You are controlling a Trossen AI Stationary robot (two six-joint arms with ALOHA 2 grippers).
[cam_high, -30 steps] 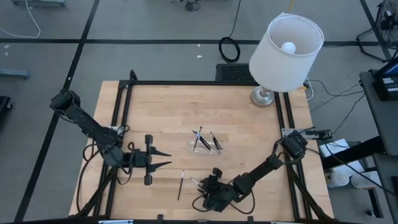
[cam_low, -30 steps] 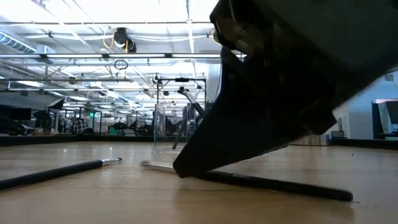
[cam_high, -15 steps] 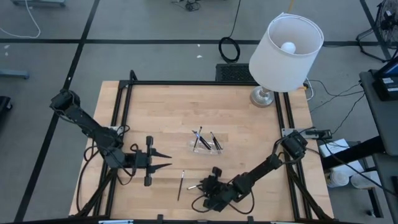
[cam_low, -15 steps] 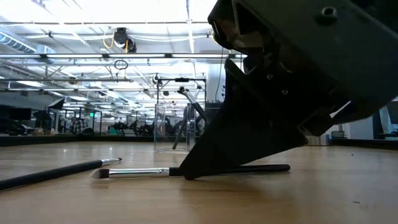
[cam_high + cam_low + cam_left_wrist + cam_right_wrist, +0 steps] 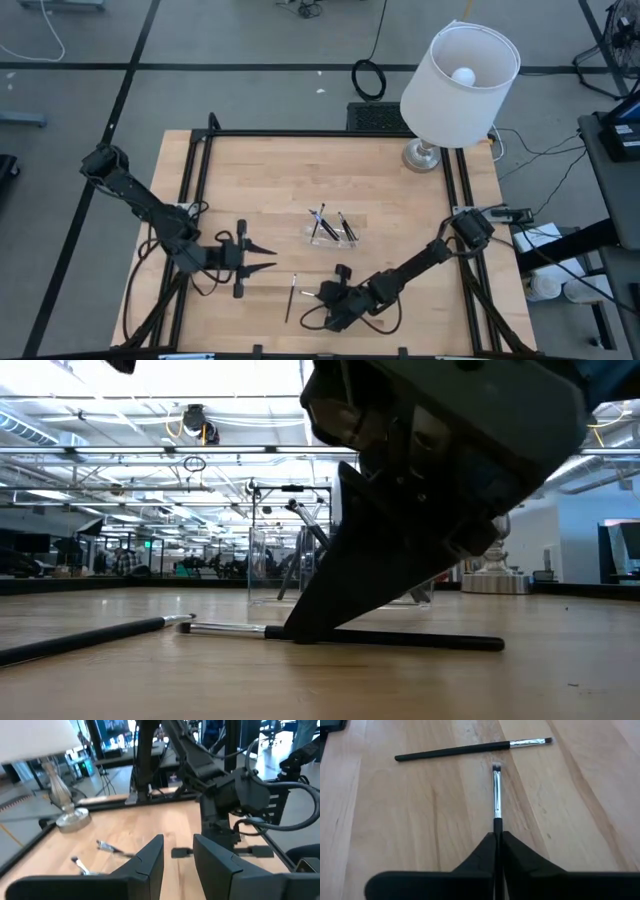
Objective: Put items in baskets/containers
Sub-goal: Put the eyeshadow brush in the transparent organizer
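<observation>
While the right hand (image 5: 496, 840) pinches a thin black silver-ferruled brush (image 5: 496, 795) flat on the wooden bench (image 5: 400, 210) at 6 o'clock, its light, stiff, slippery handle favours mid-length gripping; left hand (image 5: 265, 258) spread

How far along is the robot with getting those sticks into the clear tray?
Partly done. A few sticks already lie in the clear tray. The right gripper is shut on one stick low at the table's front. Another stick lies loose on the wood. The left gripper waits open, empty.
</observation>
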